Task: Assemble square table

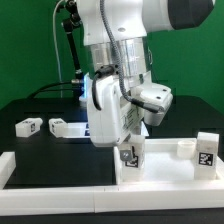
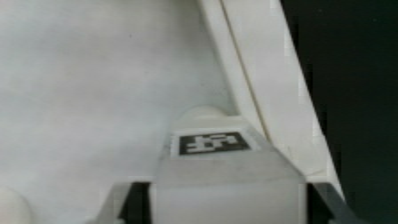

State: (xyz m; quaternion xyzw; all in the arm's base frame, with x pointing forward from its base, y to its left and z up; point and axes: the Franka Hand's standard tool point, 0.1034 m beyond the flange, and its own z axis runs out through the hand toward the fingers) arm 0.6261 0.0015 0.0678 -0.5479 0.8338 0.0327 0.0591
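Pincer (image 2: pixel 228 202) clamps 1 leg (image 2: pixel 217 145) over the slab (image 2: pixel 89 90).

The square slab (image 2: pixel 89 90) looks like smooth, matt white plastic, as does the leg (image 2: pixel 231 185), whose black-and-white tag (image 2: pixel 214 141) seems printed. The worktop (image 1: pixel 40 105) is matt black; the arm casing (image 1: pixel 120 30) is glossy white.

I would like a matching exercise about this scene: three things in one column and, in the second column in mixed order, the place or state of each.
Column one
1. square tabletop
2. lying legs
3. claw

Column two
A. shut on a tagged leg
B. on the black table, at the exterior view's left
C. flat, under the tagged leg

Pairs: 1-C, 2-B, 3-A
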